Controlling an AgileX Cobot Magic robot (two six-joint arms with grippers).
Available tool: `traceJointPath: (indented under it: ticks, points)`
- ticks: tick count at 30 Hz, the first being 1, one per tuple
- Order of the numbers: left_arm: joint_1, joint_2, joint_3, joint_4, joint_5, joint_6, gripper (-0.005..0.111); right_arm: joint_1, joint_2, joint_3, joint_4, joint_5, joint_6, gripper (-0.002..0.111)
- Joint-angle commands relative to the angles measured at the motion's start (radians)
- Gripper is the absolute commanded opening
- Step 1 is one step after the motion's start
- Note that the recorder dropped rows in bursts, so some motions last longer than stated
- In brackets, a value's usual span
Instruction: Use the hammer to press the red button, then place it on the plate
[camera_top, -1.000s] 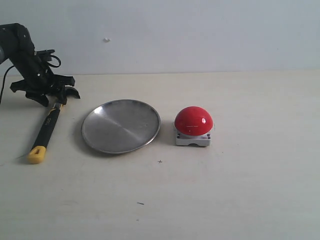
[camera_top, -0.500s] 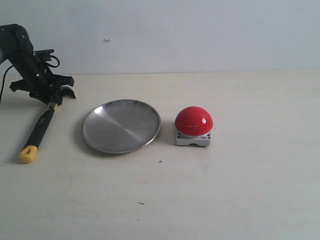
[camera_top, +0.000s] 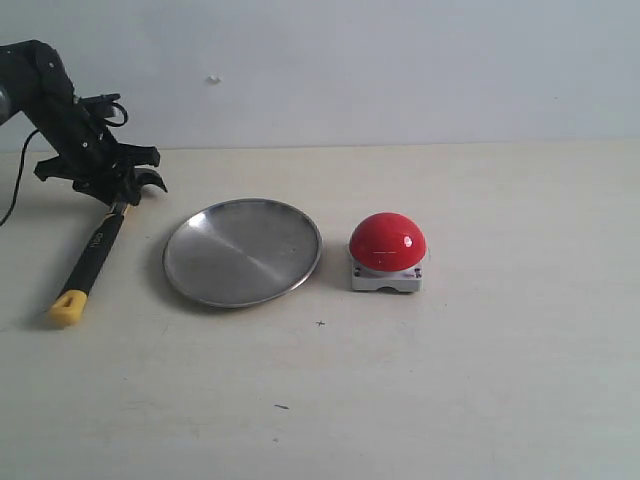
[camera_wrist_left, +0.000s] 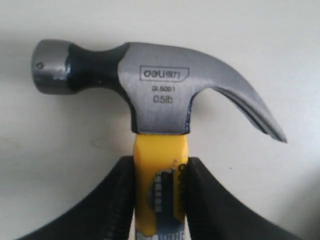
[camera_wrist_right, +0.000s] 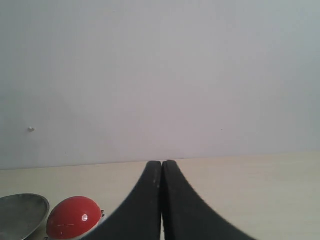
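Left gripper (camera_wrist_left: 160, 169) clamps the yellow neck of a black-handled steel claw hammer (camera_wrist_left: 160, 100) left of a round silver plate (camera_top: 242, 250); right gripper (camera_wrist_right: 162, 167) closed, empty. Pinched only there, the long handle could swivel loose

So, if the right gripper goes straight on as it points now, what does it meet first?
Likely nothing nearby: the right gripper points past the red button and plate, toward the plain wall; depth is unclear.

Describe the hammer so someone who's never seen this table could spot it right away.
Find the round silver plate, left of centre in the exterior view. Just left of it is the hammer, its neck held by the left gripper. It is the only long, thin thing: black handle, yellow end cap.
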Motion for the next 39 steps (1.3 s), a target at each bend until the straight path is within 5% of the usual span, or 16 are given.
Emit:
traceJointPath:
  ticks: [1, 12, 39]
  points:
    - [-0.006, -0.063, -0.002, -0.019, -0.01, 0.005, 0.0, -0.005, -0.006, 0.005, -0.006, -0.001, -0.002, 0.0]
    - [-0.01, -0.12, 0.03, -0.034, -0.01, 0.009, 0.0, -0.005, -0.006, 0.005, -0.006, -0.001, -0.002, 0.0]
    - [-0.073, -0.442, 0.42, -0.079, -0.01, 0.08, 0.0, -0.005, -0.006, 0.005, -0.006, -0.001, -0.002, 0.0]
